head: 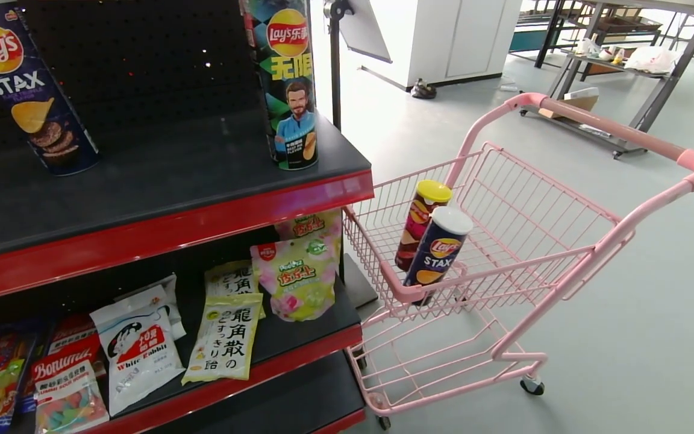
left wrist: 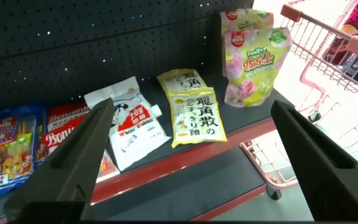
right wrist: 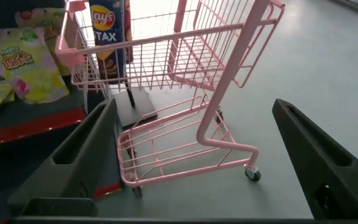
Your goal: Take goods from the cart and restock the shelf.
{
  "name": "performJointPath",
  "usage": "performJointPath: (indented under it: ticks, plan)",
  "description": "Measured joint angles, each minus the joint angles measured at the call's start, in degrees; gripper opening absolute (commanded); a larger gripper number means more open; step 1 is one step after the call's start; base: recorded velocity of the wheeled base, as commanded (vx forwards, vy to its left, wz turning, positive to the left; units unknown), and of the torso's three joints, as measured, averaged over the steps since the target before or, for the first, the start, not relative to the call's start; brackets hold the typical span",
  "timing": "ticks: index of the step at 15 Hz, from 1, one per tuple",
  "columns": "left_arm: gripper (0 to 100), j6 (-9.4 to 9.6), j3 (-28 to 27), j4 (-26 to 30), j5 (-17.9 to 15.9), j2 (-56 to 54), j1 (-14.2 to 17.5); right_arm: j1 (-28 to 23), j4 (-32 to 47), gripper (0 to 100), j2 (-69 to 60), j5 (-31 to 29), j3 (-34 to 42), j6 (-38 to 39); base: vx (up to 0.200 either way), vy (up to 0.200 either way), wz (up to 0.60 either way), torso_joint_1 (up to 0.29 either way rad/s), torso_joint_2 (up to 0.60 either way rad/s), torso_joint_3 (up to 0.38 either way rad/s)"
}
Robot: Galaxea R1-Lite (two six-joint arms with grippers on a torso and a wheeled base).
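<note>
Farthest left of the cart, a dark blue cardboard crisp tube [head: 31, 90] stands on the top board of the black steel shelf with a red front edge [head: 160, 223]. On the board below lie a soft white sweet packet [head: 136, 352] and flat yellow sachets [head: 226, 337]. A glossy green-and-pink pouch [head: 299, 274] stands nearest the cart. The left pincer [left wrist: 192, 104] hangs in front of these bags, its jaws spread wide and holding nothing. Above, at the shelf end beside the cart, a teal-and-black crisp tube [head: 290, 84] stands upright.

The pink wire shopping cart [head: 612, 129] sits just beside the shelf. In its shelf-side near corner, a maroon tube with a yellow plastic lid [head: 422, 217] and a dark blue tube with a white plastic lid [head: 440, 250] touch each other. Both tilt against the wire wall.

These tubes are probably light. Their cardboard walls look stiff but would dent under a hard squeeze, and the crisps inside are brittle. The printed skin looks smooth, so a round barrel could slip or twist. I judge the best hold is across the middle of the barrel, below the lid, with modest pressure. The blue tube is nearer and freer to lift first.

The right pincer [right wrist: 193, 102] hangs low before the cart, its jaws wide apart and empty.
</note>
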Motion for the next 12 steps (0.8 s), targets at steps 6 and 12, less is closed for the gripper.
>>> performJointPath:
  ticks: [6, 12]
  plan:
    - [100, 0.04, 0.0, 0.0, 0.1, 0.0, 0.0, 2.2, -6.8, 100, 32.0, 2.8, -24.6, 9.0, 0.000, 0.000, 0.00, 0.000, 0.00, 0.000]
    - [100, 0.04, 0.0, 0.0, 0.2, 0.0, 0.0, 7.4, -36.9, 100, 77.6, 5.9, -29.1, 12.1, 0.000, 0.000, 0.00, 0.000, 0.00, 0.000]
